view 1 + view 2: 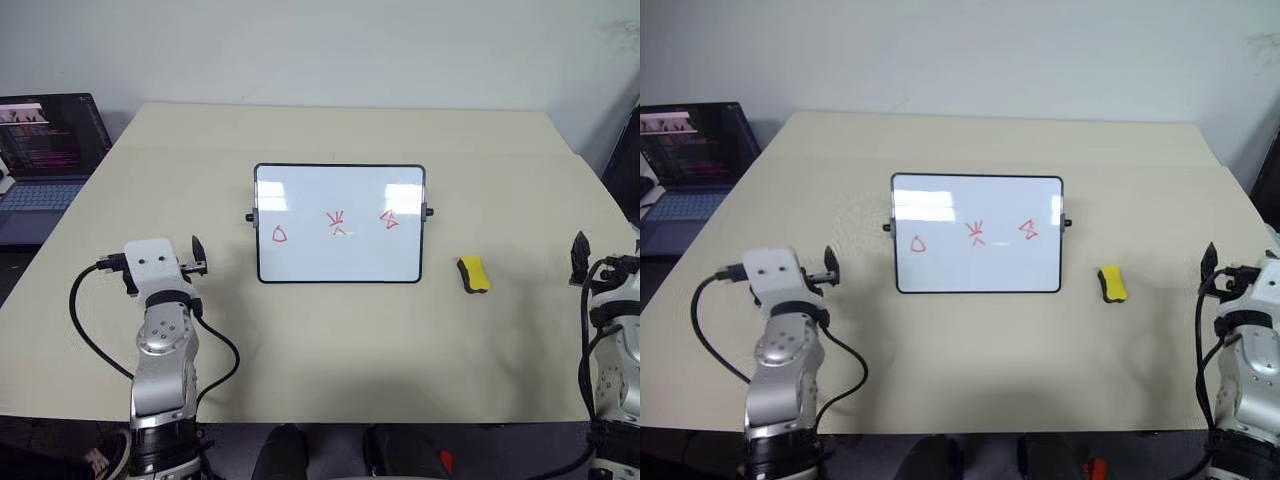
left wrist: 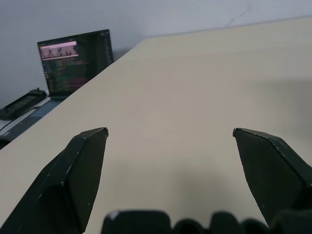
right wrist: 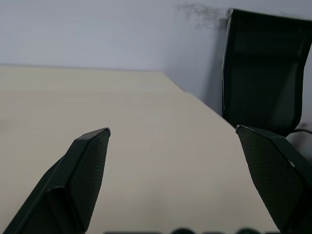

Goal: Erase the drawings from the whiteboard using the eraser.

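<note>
A beige table [image 1: 330, 360] is spreading beneath the open jaws; a lit laptop [image 2: 73, 61] is sitting beyond the left jaws, a dark chair [image 3: 265, 73] beyond the right.

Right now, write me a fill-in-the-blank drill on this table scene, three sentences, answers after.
1. The whiteboard carries ____ red drawings.
2. The eraser, lying on the table on the robot's right of the whiteboard, has a top coloured ____.
3. The left gripper and the right gripper both have their fingers ____ and hold nothing.

Missing words: three; yellow; open
</note>
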Controlling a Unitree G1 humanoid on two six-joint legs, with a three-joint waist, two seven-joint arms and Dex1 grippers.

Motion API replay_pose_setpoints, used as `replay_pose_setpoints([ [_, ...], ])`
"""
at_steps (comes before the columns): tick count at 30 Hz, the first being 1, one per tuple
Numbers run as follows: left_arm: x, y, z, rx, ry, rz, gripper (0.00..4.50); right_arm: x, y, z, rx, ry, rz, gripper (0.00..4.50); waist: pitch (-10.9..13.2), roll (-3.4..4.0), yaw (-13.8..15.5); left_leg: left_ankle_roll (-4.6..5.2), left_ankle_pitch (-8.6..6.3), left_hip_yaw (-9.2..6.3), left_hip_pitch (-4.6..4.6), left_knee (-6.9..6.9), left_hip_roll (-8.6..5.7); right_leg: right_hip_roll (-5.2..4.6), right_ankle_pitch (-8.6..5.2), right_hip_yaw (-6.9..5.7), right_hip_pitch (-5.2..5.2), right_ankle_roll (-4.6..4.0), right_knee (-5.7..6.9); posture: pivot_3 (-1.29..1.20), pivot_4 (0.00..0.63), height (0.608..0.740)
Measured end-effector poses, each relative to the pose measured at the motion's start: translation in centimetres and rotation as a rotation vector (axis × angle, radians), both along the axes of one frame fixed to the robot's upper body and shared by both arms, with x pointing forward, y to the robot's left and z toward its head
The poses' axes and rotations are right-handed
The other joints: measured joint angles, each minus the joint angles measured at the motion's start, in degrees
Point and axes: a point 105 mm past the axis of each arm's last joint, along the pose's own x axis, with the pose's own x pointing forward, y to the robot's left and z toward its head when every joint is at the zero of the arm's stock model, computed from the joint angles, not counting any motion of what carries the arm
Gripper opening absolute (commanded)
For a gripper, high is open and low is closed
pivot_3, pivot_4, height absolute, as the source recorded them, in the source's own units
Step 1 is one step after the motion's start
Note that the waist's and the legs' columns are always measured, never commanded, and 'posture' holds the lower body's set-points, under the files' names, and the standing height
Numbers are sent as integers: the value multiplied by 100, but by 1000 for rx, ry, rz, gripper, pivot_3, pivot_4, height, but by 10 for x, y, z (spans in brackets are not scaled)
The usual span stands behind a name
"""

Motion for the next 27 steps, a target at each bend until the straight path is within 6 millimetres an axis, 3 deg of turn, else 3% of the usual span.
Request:
replay_pose_setpoints([
  [10, -12, -2, -15, -43, 8, 68, 4500, 12, -2, 8, -23, 36, 47, 4469, -3, 2, -3, 0, 1, 9, 2, -1, 1, 6, 4, -4, 9, 7, -1, 0, 150, 740],
  [13, -12, 0, -5, -19, -9, 26, 4500, 14, 2, 12, 5, 23, 66, 4469, -4, 2, -3, 0, 1, 8, 2, 1, 1, 6, 4, -3, 9, 7, 0, 0, 150, 740],
  [17, -10, 10, 21, 5, -57, -50, 4500, 17, 23, 22, 107, -30, 154, 4469, -4, 3, -10, -1, 2, 6, 4, 2, 2, 7, 4, -5, 9, 7, 3, 0, 150, 740],
  [22, 4, -5, 59, 11, -97, -363, 4500, 16, 45, 34, 178, -39, 209, 4469, -3, 4, 12, -5, 4, 2, 2, 4, 0, 5, 4, -14, 1, 7, 0, 0, 150, 740],
  [25, 12, -39, 90, 1, -115, -697, 4500, 8, 71, 36, 244, 14, 306, 4469, -4, 6, 44, -6, 5, -5, -3, 2, 1, 5, 3, -19, -1, 7, -6, 0, 150, 740],
  [27, 10, -58, 93, 23, -78, -861, 4500, 2, 82, 34, 250, 48, 330, 4469, -6, 9, 28, -6, 4, -6, -3, 0, -1, 5, 3, -15, -1, 8, -9, 0, 150, 740],
])
